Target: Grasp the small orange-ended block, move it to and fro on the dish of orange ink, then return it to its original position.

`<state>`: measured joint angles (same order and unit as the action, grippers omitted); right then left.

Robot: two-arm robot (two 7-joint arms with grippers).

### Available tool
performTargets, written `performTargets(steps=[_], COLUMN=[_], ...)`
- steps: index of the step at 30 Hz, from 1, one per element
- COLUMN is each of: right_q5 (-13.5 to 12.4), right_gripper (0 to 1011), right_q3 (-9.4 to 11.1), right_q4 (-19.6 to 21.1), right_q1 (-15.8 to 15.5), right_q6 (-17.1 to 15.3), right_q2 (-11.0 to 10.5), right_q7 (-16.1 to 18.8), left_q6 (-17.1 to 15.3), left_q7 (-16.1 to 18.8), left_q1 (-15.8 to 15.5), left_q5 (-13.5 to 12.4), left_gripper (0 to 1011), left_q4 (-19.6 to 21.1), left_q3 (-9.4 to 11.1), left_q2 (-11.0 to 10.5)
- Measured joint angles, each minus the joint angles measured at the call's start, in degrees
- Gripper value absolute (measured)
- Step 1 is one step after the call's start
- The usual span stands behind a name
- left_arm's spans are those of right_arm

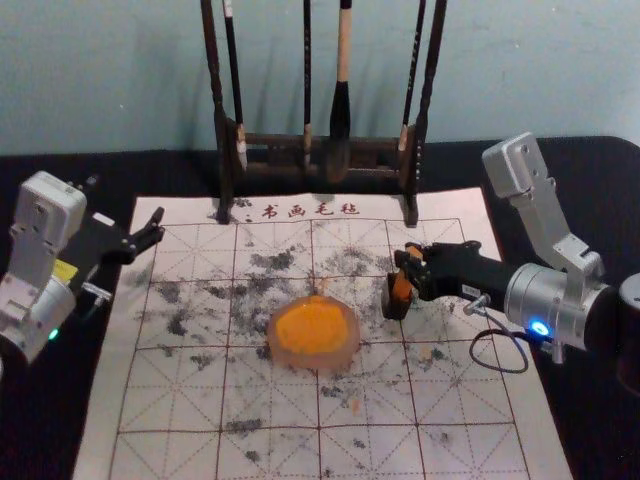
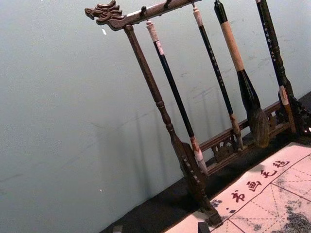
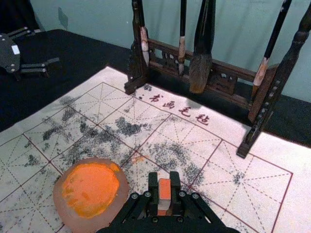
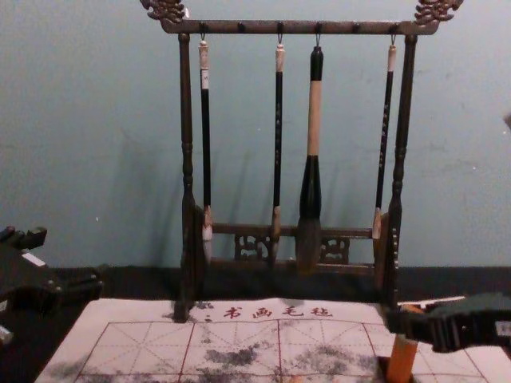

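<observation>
Right tool (image 1: pixel 412 262) clamping block (image 1: pixel 402 287) beside dish (image 1: pixel 314 361), lengthwise near-vertical, left tool (image 1: pixel 127 201) far left

Extends right tool (image 1: pixel 404 268) inward, right of the dish (image 1: pixel 312 359), fingers clamped; holds left tool (image 1: pixel 127 198) well left of it, fingers spread.

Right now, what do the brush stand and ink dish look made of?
The brush stand looks like dark wood, softly shiny, with turned posts and carved ends. The ink dish may be plastic or ceramic: its pinkish rim looks smooth and matte.
</observation>
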<state>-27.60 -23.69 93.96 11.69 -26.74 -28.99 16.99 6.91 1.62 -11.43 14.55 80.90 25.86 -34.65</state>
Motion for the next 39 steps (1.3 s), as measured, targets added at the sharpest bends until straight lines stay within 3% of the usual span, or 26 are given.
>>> performTargets(steps=[39], right_q5=[4.03], right_gripper=[124], right_q3=[-0.67], right_q4=[-2.64], right_q1=[-0.25], right_q6=[0.76], right_q2=[2.3], right_q7=[0.38], left_q6=[0.0], left_q7=[0.0], left_q1=[0.0], left_q5=[0.0], left_gripper=[1001], left_q4=[0.0], left_q3=[0.0], left_q2=[0.0])
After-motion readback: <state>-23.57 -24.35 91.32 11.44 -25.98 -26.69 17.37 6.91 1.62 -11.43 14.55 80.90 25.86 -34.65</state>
